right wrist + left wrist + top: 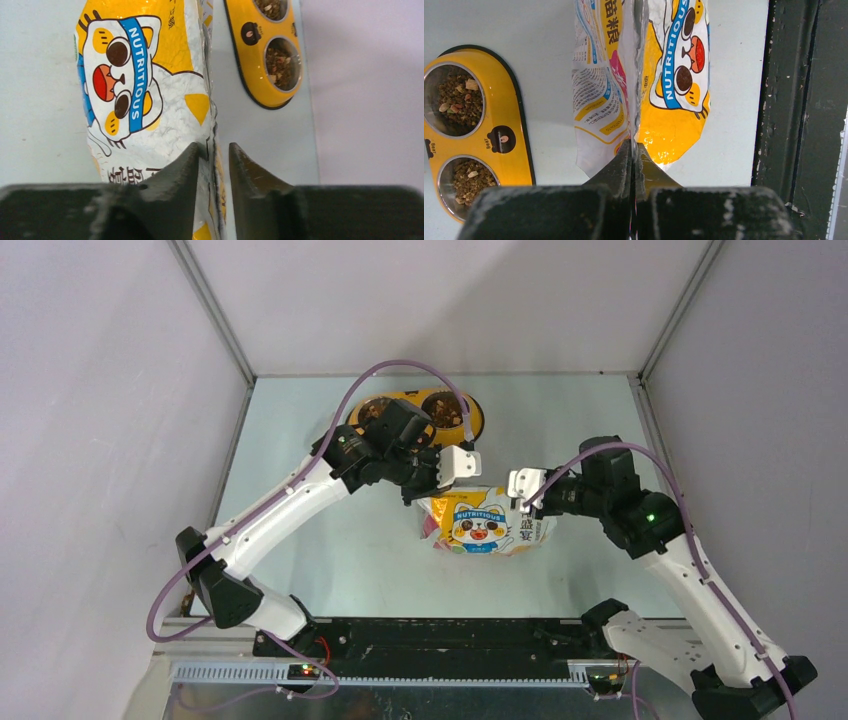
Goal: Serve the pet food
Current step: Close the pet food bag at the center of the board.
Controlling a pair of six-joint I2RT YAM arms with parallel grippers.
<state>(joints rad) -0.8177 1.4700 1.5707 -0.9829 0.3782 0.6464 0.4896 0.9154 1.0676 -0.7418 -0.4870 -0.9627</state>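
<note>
Left claw (633,146) clamps bag (672,117) (right claw (216,146) straddles edge).

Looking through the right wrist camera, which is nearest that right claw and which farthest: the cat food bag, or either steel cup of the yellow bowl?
1. Food bag, its edge between the right gripper's fingers.
2. Lower steel cup, up to the right.
3. Upper steel cup, at the top edge, beyond the lower one.
</note>
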